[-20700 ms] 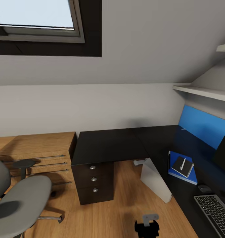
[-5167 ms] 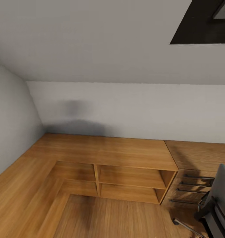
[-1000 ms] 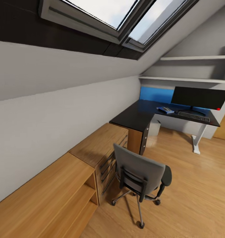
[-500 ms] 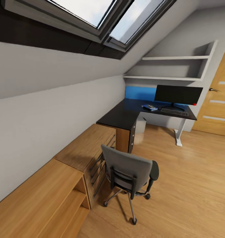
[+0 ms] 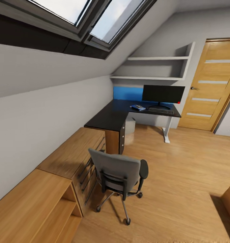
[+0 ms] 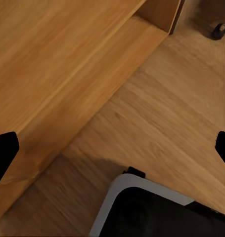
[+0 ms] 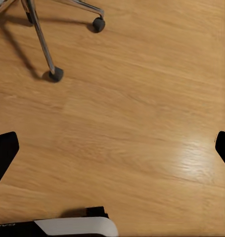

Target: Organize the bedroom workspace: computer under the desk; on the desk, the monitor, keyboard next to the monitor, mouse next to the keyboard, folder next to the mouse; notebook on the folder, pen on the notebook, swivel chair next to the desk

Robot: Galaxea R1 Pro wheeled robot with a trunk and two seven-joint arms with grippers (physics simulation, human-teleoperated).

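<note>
Standing off from the grey padded swivel chair [image 5: 120,175] with chrome wheeled base | chair well apart from the long black L-shaped surface [image 5: 111,116], beside light wooden drawer cabinet [image 5: 74,157] | left gripper [image 6: 112,148] and right gripper [image 7: 112,148] spread wide, empty | advise: grip backrest, roll gently over smooth wood floor [image 5: 182,168]; castors may swivel | bright blue folder [image 5: 138,107], black monitor [image 5: 163,94] already on surface.

A sloped grey wall [image 5: 44,91] carries two skylight windows [image 5: 91,17] showing pale sky. Below that wall runs a low light wooden drawer cabinet [image 5: 74,155] with an open wooden shelf unit [image 5: 44,206] beside it, both standing on a wood plank floor [image 5: 182,168]. Beyond the cabinet, two white wall shelves [image 5: 155,67] hang above a blue wall panel [image 5: 127,92], with a wooden door [image 5: 207,91] beside them.
</note>
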